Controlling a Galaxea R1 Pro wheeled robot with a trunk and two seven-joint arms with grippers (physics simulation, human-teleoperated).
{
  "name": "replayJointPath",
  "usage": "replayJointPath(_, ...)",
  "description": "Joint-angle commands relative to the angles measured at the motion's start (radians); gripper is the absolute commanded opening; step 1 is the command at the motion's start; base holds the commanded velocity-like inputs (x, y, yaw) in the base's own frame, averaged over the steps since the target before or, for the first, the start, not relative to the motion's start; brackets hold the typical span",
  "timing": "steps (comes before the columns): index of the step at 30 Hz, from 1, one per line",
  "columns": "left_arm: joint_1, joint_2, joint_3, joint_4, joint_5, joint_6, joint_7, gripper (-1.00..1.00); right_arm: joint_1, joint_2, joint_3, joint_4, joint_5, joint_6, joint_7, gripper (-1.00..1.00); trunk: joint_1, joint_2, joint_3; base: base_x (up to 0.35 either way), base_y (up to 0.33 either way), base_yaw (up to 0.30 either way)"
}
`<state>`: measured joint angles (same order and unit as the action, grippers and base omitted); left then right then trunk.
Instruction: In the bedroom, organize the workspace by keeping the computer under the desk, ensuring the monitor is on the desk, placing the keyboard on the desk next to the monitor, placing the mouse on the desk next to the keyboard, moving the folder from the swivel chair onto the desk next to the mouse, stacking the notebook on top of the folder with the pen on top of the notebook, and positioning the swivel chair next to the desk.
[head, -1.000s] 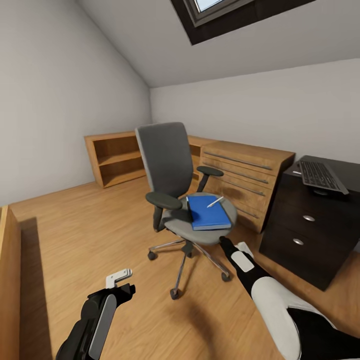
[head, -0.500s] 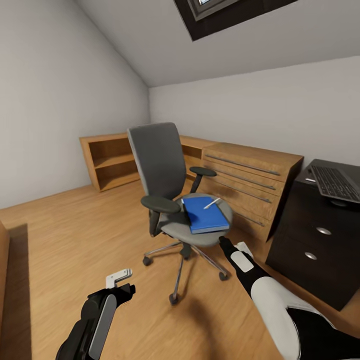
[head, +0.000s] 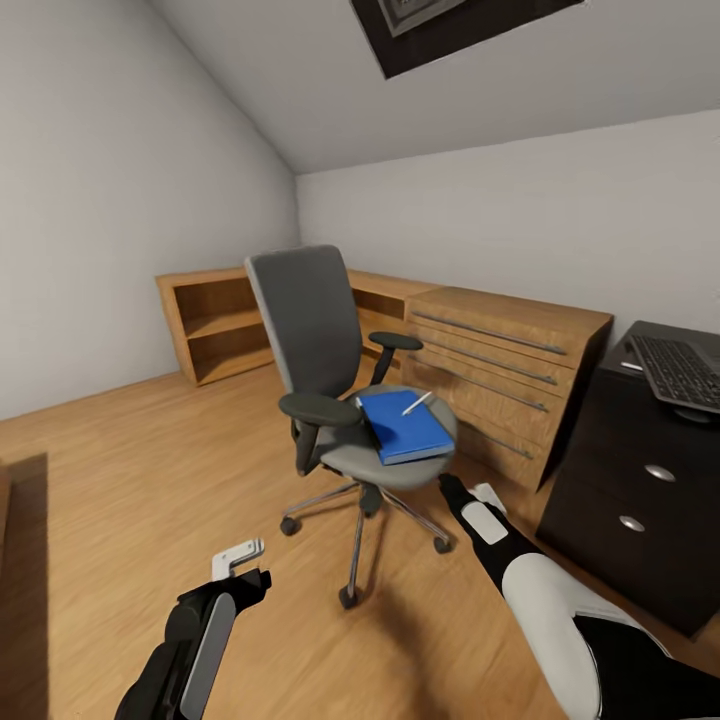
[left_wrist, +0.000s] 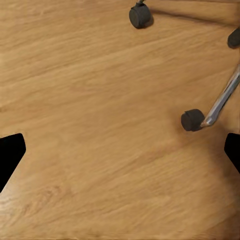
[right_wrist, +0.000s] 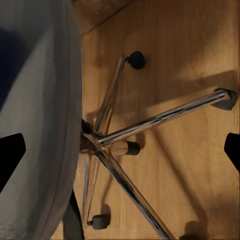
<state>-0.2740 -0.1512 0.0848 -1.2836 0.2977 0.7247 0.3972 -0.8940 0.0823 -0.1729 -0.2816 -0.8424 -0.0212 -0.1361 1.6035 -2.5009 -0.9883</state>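
Hovering near swivel chair (head: 345, 400), right gripper (head: 470, 492) spread, empty.

Pen (head: 417, 403) on blue folder (head: 404, 426), on chair (head: 335, 370).

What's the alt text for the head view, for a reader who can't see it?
A grey swivel chair stands on a wood floor, with a blue folder and a pen on its seat. A black drawer cabinet with a keyboard stands at right; both grippers hang low in the foreground.

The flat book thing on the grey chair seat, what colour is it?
Bright blue: the flat rectangular folder, clearest in the head view.
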Motion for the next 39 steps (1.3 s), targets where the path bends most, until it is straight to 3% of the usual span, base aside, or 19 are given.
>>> replayJointPath(1,-0.001,-0.001,0.001,0.000,0.011,0.003,0.008,1.00,0.000,0.000,0.001,-0.002,-0.010,-0.002,-0.004,1.00,-0.001,0.000,-0.001,-0.314,0.000,0.000)
replayJointPath(15,-0.001,-0.001,0.000,0.005,0.011,0.002,0.008,1.00,0.000,0.001,0.001,-0.001,-0.010,-0.003,-0.004,1.00,-0.001,0.000,-0.001,-0.301,-0.042,0.153)
replayJointPath(26,-0.001,-0.001,0.000,0.006,0.011,0.002,0.008,1.00,0.000,0.015,0.006,0.001,-0.008,-0.003,-0.003,1.00,-0.001,0.000,-0.001,-0.072,-0.015,0.273)
replayJointPath(39,-0.001,-0.001,-0.005,0.007,0.011,0.002,0.007,1.00,0.000,0.045,0.088,0.001,0.037,-0.003,-0.003,1.00,-0.001,0.000,-0.001,-0.003,-0.001,0.117)
